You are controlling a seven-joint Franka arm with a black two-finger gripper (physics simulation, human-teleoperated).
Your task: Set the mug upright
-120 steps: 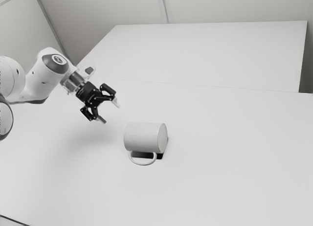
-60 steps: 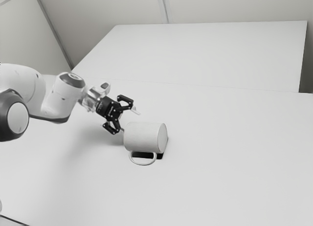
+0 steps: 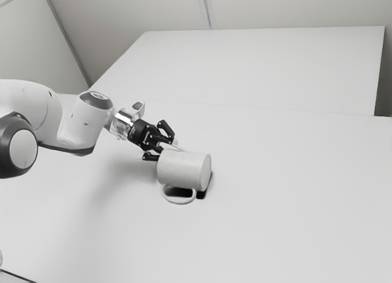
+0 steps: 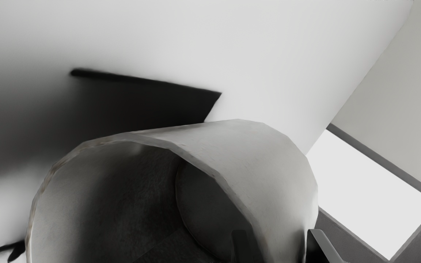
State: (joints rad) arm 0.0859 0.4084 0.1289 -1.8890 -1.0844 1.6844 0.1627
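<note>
Fingers [image 3: 166, 131], black, are clamped on the wall of the light-grey cylindrical mug [image 3: 180, 168] at its open end: wrist view has 1 finger inside the mouth, 1 against the outer face. Mug is on its side over the white bench [image 3: 275, 191], mouth toward the arm, closed base toward the exterior view's right, looped handle [image 3: 179, 202] on the side nearest the exterior camera; not upright, can't tell if it touches the bench. Dark shadow [image 4: 141, 102] falls on the bench beside it.
</note>
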